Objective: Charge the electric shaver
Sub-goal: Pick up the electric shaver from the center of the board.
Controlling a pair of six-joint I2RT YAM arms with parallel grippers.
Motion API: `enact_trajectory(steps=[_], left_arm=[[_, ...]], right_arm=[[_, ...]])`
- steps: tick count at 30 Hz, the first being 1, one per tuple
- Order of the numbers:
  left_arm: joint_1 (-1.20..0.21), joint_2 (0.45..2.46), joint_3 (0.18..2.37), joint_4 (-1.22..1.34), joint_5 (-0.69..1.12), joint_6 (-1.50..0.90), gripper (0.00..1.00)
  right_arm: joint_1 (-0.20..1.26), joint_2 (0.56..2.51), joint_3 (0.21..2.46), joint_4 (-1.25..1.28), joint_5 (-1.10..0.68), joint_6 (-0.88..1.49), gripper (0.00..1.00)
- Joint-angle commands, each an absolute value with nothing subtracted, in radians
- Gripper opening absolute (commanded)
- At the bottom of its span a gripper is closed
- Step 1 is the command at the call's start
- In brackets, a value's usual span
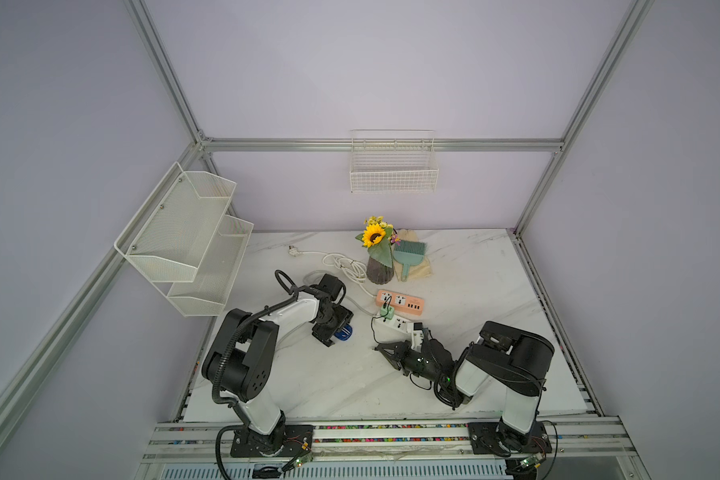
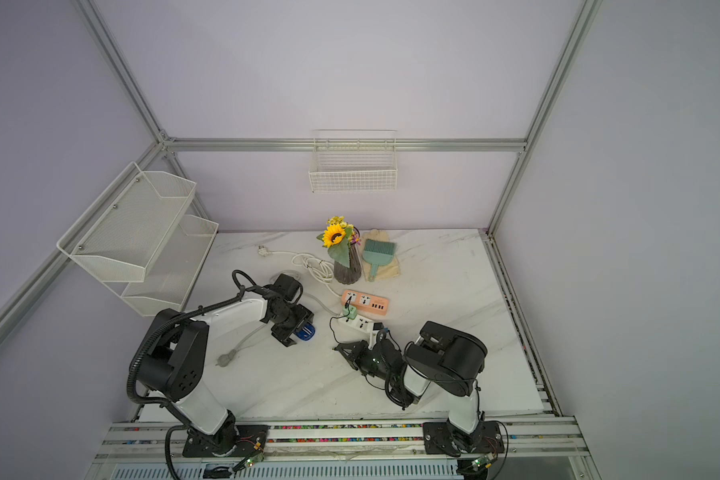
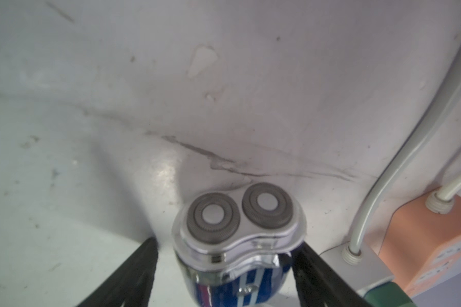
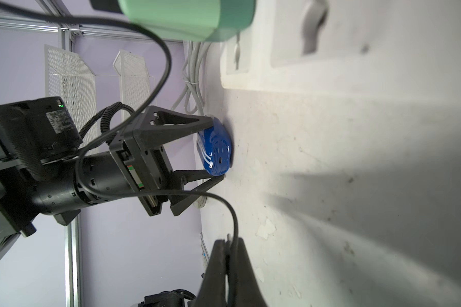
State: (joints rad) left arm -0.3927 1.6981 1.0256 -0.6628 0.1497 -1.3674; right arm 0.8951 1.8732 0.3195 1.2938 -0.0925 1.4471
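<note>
The electric shaver (image 1: 345, 333) (image 2: 306, 332) is a glossy dark-blue gadget lying on the marble table, with a silver twin-round head (image 3: 240, 212). My left gripper (image 3: 225, 244) (image 4: 216, 148) stands open astride it. One finger (image 3: 304, 255) touches its side; the other finger (image 3: 144, 255) stands a little off it. A charging socket shows in the shaver's (image 4: 216, 148) blue end. My right gripper (image 4: 228, 243) (image 1: 378, 348) is shut on a thin black cable (image 4: 165, 66), right of the shaver. The cable runs from the mint-green adapter (image 1: 386, 312) (image 4: 192, 18).
The adapter sits in a white power strip (image 1: 402, 325); an orange strip (image 1: 400, 300) lies behind it. Further back stand a vase of sunflowers (image 1: 378, 266), a teal brush with dustpan (image 1: 409, 254) and coiled white cord (image 1: 341, 264). Mesh shelves (image 1: 184, 232) hang at left.
</note>
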Motion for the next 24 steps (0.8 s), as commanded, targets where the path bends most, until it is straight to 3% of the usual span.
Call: enact_trajectory(steps=[1, 14, 20, 24], left_arm=[[-0.387, 1.730, 1.059, -0.659, 0.110, -1.345, 0.72], [-0.385, 1.773, 1.088, -0.719, 0.124, -1.337, 0.47], [-0.361, 1.783, 1.119, -0.758, 0.262, -1.392, 0.31], [-0.338, 1.779, 1.162, -0.794, 0.325, -1.399, 0.29]], right_arm=[[0.899, 1.891, 0.342, 1.369, -0.073, 1.479, 0.00], [0.904, 2.004, 0.405, 1.478, -0.031, 1.440, 0.00], [0.931, 2.093, 0.484, 1.537, -0.005, 1.424, 0.00], [0.942, 2.094, 0.511, 1.537, 0.030, 1.407, 0.00]])
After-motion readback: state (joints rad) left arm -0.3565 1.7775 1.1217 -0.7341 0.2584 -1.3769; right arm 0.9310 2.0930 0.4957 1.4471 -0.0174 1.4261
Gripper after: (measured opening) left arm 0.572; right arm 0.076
